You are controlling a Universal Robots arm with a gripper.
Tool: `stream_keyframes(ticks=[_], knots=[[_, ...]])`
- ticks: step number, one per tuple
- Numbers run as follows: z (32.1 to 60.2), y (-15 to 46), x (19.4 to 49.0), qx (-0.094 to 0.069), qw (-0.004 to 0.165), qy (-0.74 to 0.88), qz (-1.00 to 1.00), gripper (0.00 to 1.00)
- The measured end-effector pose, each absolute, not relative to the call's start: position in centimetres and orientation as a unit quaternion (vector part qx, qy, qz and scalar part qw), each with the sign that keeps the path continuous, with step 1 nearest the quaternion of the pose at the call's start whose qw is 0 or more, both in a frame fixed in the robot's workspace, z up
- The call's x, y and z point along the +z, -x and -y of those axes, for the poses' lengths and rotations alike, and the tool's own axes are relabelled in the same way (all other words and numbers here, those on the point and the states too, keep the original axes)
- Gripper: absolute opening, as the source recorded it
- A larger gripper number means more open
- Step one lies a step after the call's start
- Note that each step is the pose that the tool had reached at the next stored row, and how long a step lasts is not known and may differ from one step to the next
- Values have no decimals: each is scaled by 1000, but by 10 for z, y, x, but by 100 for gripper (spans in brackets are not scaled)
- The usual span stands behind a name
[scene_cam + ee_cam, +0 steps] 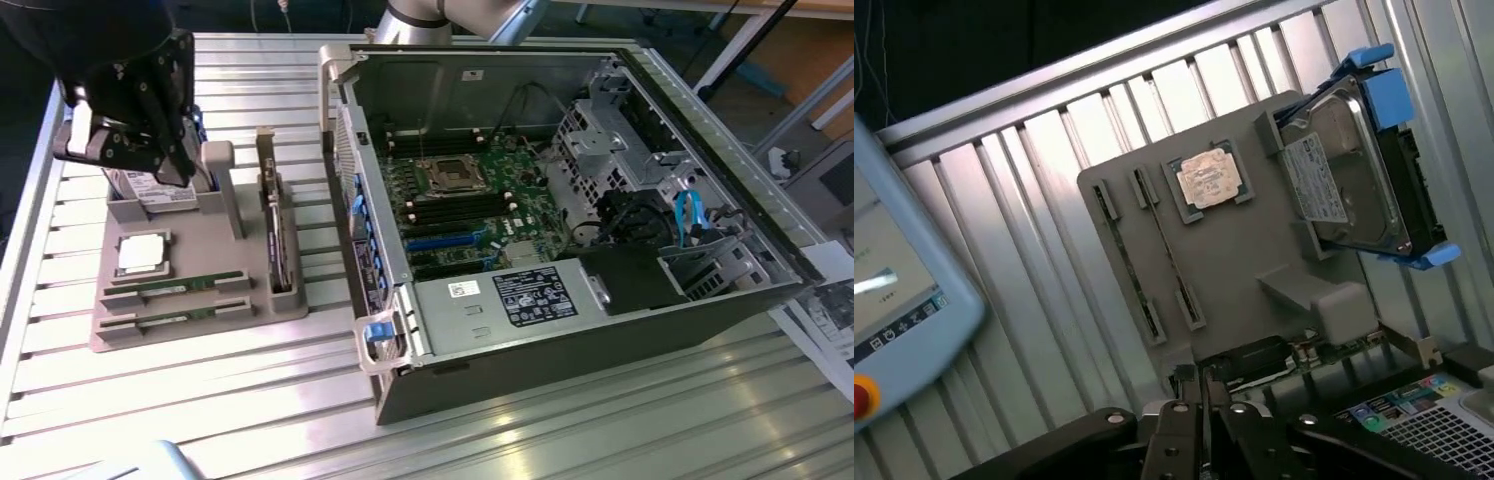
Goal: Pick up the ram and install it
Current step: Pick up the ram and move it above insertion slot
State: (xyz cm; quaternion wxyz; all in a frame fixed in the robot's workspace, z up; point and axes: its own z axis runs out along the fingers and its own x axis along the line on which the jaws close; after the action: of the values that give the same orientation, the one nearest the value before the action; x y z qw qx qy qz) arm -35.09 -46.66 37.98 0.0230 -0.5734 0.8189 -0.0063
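Currently, the grey tray (203, 245) holds 2 ram sticks (178, 284) (plus a processor (1206, 178), a drive (1344, 170)); gripper (1204, 398) closed, empty.

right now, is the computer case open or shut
Open: the computer case has its side off, and the motherboard shows inside.
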Motion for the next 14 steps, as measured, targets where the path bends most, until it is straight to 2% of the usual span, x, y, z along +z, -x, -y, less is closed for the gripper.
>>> stream_keyframes(ticks=[7,14], knots=[[467,351,377,-5,24,618,-786,16],[467,351,361,-4,23,619,-785,16]])
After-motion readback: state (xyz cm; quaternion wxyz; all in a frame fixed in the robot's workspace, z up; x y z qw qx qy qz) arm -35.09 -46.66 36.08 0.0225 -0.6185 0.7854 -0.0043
